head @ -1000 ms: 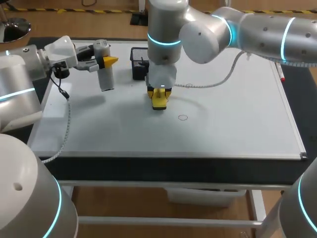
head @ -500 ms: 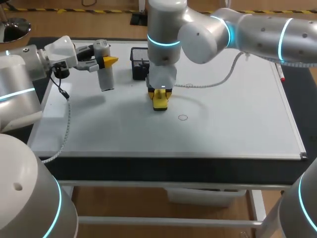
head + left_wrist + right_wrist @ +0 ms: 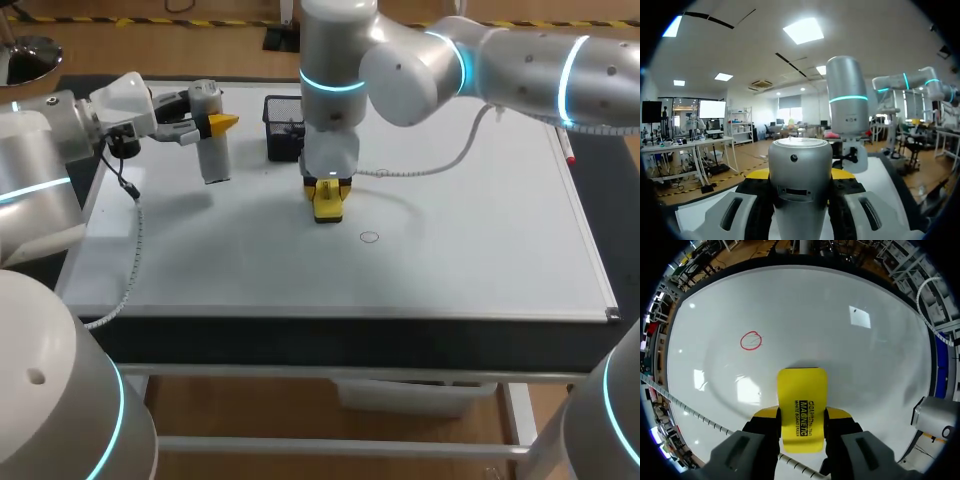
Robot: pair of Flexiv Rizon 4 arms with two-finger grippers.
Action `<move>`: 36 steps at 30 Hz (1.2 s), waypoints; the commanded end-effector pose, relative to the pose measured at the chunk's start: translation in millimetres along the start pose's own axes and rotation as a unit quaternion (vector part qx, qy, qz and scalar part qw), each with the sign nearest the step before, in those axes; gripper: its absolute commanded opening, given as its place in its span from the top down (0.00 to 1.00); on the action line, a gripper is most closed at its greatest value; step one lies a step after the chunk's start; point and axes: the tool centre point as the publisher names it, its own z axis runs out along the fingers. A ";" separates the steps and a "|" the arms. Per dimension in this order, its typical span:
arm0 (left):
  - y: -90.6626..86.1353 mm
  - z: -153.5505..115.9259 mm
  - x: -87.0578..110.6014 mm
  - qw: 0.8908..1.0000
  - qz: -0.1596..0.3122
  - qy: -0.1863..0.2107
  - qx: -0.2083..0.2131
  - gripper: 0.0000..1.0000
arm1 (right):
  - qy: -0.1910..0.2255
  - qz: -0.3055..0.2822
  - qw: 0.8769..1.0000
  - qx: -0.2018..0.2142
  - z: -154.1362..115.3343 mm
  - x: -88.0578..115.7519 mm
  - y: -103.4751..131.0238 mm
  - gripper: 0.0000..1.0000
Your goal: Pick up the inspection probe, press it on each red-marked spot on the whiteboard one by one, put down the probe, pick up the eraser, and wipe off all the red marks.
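Pinches eraser (image 3: 802,395), likely light, stiff, soft-faced, by its long edges in right gripper (image 3: 802,416); clamps smooth, probably slippery probe (image 3: 800,160) in left gripper (image 3: 800,176)

This is a robotics lab. Two grey robot arms with glowing cyan rings, the left arm (image 3: 40,170) and the right arm (image 3: 500,70), hang over a whiteboard (image 3: 480,250) that lies flat as table top. A coiled cable (image 3: 456,157) crosses the board, and a black basket (image 3: 282,125) stands on it.
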 end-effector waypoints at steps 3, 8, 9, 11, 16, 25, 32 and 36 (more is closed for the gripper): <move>0.4 0.4 -0.2 1.000 0.001 0.000 0.002 1.00 | 0.005 0.009 1.000 0.000 1.1 9.7 -5.7 1.00; 0.4 0.4 -0.2 1.000 0.001 0.000 0.002 1.00 | 0.006 0.019 1.000 0.000 1.8 18.9 -7.9 1.00; 0.4 0.4 -0.2 1.000 0.001 0.000 0.002 1.00 | 0.006 0.021 1.000 0.000 1.8 20.8 -8.2 1.00; 0.4 0.4 -0.2 1.000 0.001 0.000 0.002 1.00 | 0.008 0.025 1.000 0.001 2.8 24.6 -9.3 1.00; 0.4 0.4 -0.2 1.000 0.001 0.000 0.002 1.00 | 0.010 0.035 0.999 0.003 2.4 33.8 -11.7 1.00; 0.4 0.4 -0.2 1.000 0.001 0.000 0.002 1.00 | 0.014 0.050 0.999 0.014 -2.7 46.9 -16.5 1.00; 0.4 0.4 -0.2 1.000 0.001 0.000 0.002 1.00 | 0.021 0.052 0.998 0.031 -16.2 49.7 -17.7 1.00; 0.4 0.4 -0.2 1.000 0.001 0.000 0.002 1.00 | 0.017 0.042 0.998 0.037 -27.5 40.7 -14.0 1.00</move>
